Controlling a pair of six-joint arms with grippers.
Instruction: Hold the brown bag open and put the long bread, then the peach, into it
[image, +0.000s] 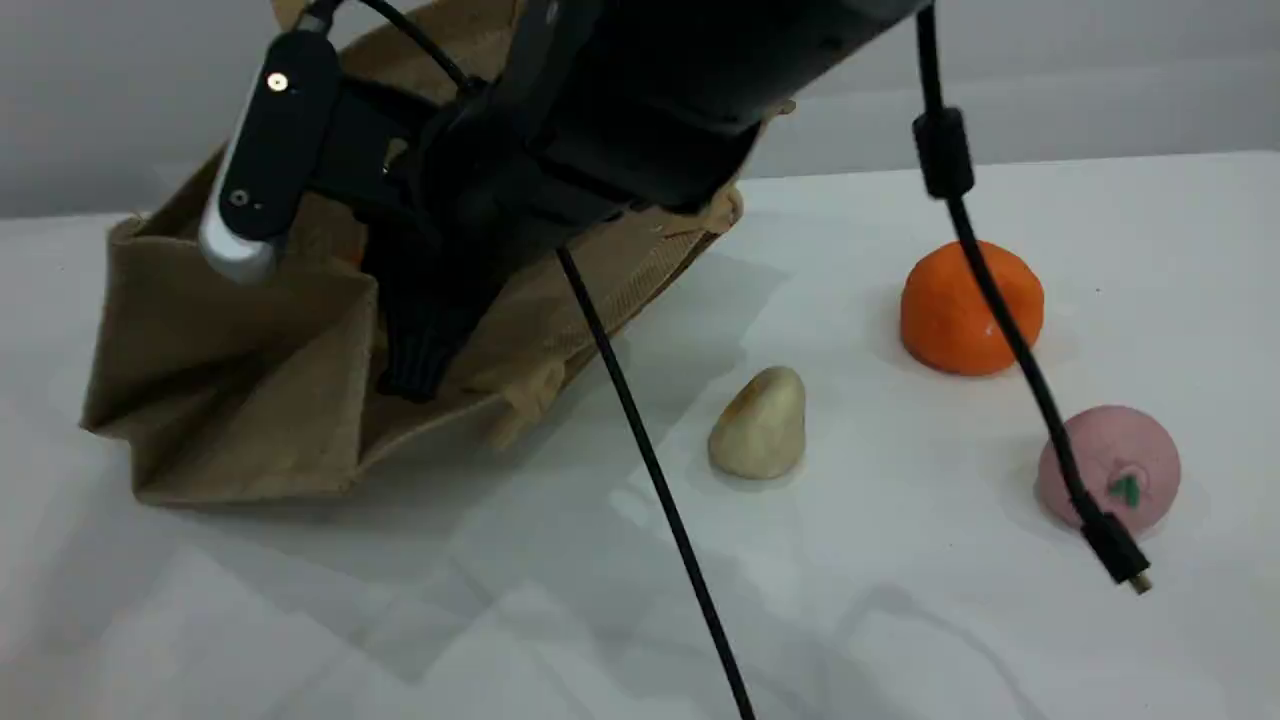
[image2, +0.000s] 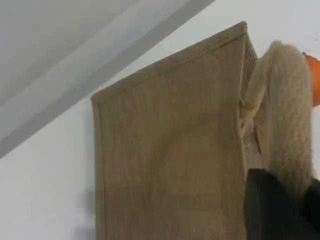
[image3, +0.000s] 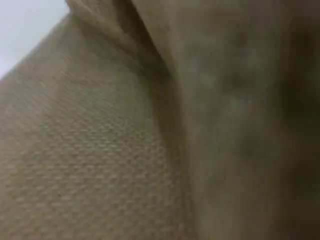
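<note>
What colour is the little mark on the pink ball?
Green. It is a small leaf mark on the dusty-pink peach, and the scene view shows it best.

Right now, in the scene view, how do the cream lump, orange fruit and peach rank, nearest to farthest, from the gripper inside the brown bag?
From the right gripper in the brown bag:
1. cream pear-shaped lump, right of the bag.
2. orange fruit, farther right, toward the back.
3. peach, far right, front.
</note>
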